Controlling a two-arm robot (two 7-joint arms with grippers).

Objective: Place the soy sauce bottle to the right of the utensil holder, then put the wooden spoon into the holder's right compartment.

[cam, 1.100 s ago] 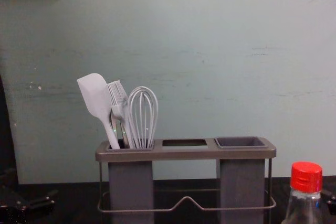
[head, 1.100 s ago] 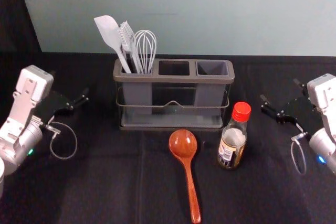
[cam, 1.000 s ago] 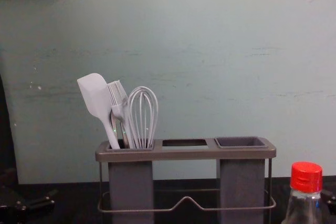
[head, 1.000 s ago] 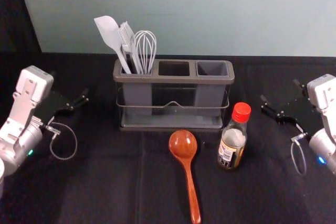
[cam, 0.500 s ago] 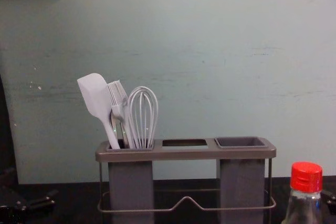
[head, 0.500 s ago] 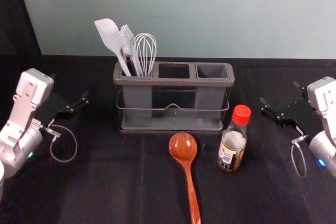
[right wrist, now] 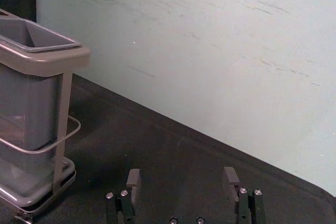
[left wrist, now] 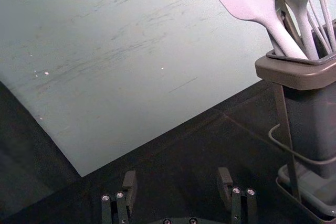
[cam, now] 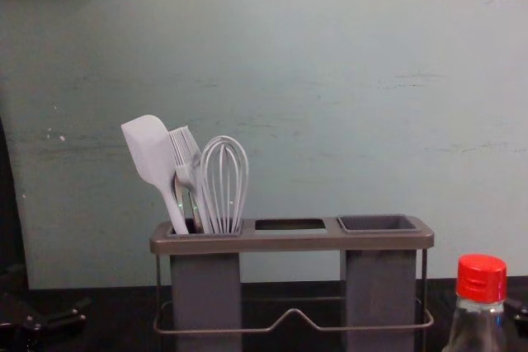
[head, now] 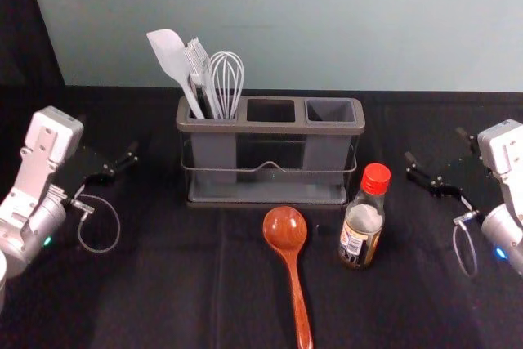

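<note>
The soy sauce bottle (head: 362,218) with a red cap stands upright in front of the utensil holder's (head: 270,124) right end. Left of it lies the wooden spoon (head: 286,230), bowl toward the holder, handle toward the robot. The holder's right compartment (head: 331,109) holds nothing; in the chest view the bottle's cap (cam: 481,278) is right of the holder. My left gripper (head: 110,144) is left of the holder; in its wrist view the left gripper (left wrist: 179,184) is open and empty. My right gripper (head: 437,146), right of bottle and holder, is likewise open in the right wrist view (right wrist: 182,184).
A white spatula (head: 169,53), a brush and a whisk (head: 226,79) stand in the holder's left compartment. A pale wall (head: 327,22) rises behind the black-covered table (head: 163,300). Bare cloth lies between the holder and each gripper.
In the head view the whole scene sits slightly lower than a second ago. The grippers, bottle, spoon and holder keep their places relative to one another.
</note>
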